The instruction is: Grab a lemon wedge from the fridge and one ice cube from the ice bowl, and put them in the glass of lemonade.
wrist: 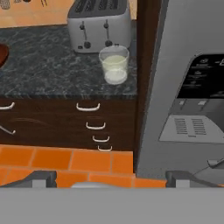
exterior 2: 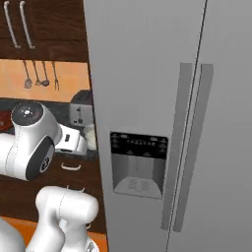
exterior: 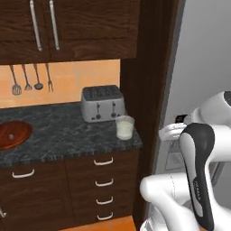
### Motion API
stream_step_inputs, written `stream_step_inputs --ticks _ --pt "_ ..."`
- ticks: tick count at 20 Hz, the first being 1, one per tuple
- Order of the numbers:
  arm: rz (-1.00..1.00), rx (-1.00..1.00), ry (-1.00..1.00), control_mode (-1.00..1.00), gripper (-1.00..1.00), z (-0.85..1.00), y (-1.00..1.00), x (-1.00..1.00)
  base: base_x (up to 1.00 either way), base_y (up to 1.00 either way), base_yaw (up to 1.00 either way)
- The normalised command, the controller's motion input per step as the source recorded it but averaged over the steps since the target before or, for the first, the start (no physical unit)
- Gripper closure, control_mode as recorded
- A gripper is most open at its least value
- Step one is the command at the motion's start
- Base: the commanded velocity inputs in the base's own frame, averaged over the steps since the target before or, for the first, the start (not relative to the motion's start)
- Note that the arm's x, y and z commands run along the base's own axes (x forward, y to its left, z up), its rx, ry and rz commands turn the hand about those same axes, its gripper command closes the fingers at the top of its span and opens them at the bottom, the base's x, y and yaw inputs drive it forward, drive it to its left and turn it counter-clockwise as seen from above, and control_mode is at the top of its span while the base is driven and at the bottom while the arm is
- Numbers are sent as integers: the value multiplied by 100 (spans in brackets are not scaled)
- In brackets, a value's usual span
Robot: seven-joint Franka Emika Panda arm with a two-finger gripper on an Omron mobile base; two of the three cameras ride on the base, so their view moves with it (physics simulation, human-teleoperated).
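Note:
The grey two-door fridge (exterior 2: 147, 74) stands with both doors closed, so the lemon wedge is hidden. Its long handles (exterior 2: 184, 142) run down the middle and the black dispenser panel (exterior 2: 139, 162) sits on the left door. The glass of lemonade (exterior: 125, 127) stands on the dark counter's right end, in front of the toaster; it also appears in the hand view as the glass (wrist: 114, 64). At the counter's left lies the ice bowl (exterior: 13, 134), reddish-brown; I cannot make out an ice cube in it. My gripper (wrist: 111, 179) is open and empty, hanging in the air before the fridge's left edge.
A silver toaster (exterior: 103, 103) stands at the back of the counter (exterior: 58, 135). Drawers with white handles (exterior: 104, 182) are below it. Dark wall cabinets (exterior: 67, 27) hang above, and utensils (exterior: 31, 76) hang on the orange wall. The floor (wrist: 52, 159) is orange tile.

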Motion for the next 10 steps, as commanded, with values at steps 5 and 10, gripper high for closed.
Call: stream_step_inputs --ticks 5,10 --pt "0 0 0 100 -100 0 0 0 -52 -100 0" --pt "0 0 0 100 -100 0 0 0 -63 -63 0"
